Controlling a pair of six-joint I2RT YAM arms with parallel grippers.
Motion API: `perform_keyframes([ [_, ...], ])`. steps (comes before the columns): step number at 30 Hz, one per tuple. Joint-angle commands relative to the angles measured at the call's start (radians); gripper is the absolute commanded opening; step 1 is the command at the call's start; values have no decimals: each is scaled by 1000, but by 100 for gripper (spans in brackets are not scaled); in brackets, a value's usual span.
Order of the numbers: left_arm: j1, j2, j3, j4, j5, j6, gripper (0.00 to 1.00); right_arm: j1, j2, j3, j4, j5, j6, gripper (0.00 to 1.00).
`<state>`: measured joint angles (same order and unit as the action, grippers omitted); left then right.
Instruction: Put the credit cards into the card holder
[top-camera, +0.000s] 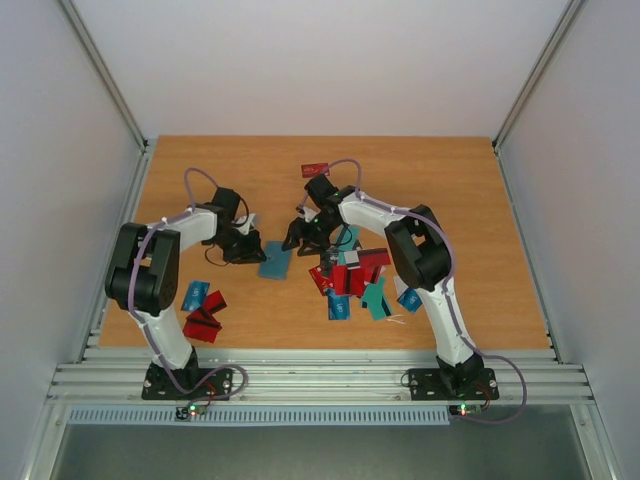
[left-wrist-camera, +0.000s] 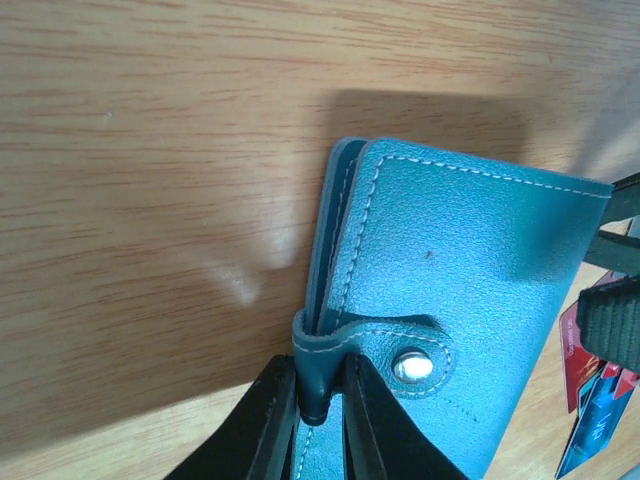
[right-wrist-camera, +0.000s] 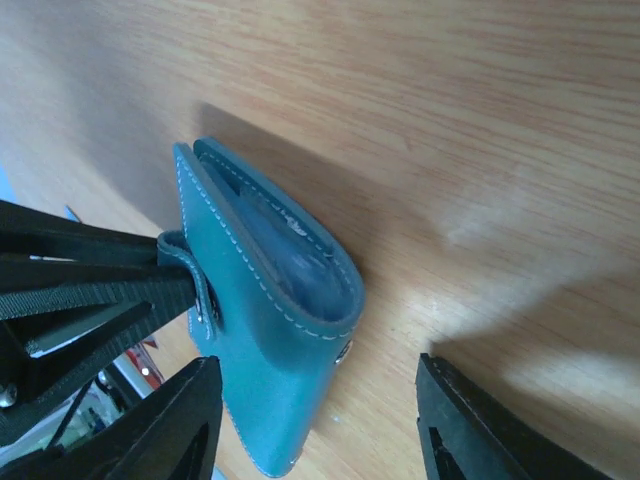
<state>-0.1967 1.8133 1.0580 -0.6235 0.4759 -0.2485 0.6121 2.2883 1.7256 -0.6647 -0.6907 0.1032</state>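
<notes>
A light wooden table (top-camera: 200, 160) stands between plain white walls (top-camera: 320, 60), with an aluminium rail frame (top-camera: 320, 380) along its near edge.

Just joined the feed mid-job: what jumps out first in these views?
The teal card holder at the centre of the table stands out, its snap strap pinched by the left gripper while the right gripper hangs open beside it. Next, the heap of red, teal and blue credit cards by the right arm, a smaller cluster near the base of the left arm, and one red card lying alone farther back.
</notes>
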Motion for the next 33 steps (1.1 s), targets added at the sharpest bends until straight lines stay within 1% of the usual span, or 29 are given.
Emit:
perform_keyframes([
  [1, 0, 36, 1, 9, 9, 11, 15, 12, 37, 17, -16, -47, 23, 53],
  [10, -1, 38, -2, 24, 54, -2, 14, 11, 38, 27, 24, -108, 49, 30],
  [14, -2, 26, -12, 38, 74, -13, 14, 11, 23, 22, 49, -135, 69, 18],
  [16, -4, 12, -17, 42, 81, -18, 14, 12, 11, 22, 45, -135, 71, 10],
  [19, -7, -26, -19, 33, 72, -18, 19, 12, -16, 21, 21, -116, 77, 3],
  [21, -8, -63, -20, 18, 60, -14, 25, 12, -38, 17, 1, -105, 84, 1],
  [27, -10, -207, -26, -50, 23, 10, 49, 13, -133, -32, -49, -66, 98, 1],
  [30, -15, -290, -45, -67, 22, 5, 54, 15, -177, -58, -89, -39, 104, 1],
  [33, -25, -364, -72, -74, 10, 0, 55, 20, -224, -77, -145, -2, 102, 1],
])
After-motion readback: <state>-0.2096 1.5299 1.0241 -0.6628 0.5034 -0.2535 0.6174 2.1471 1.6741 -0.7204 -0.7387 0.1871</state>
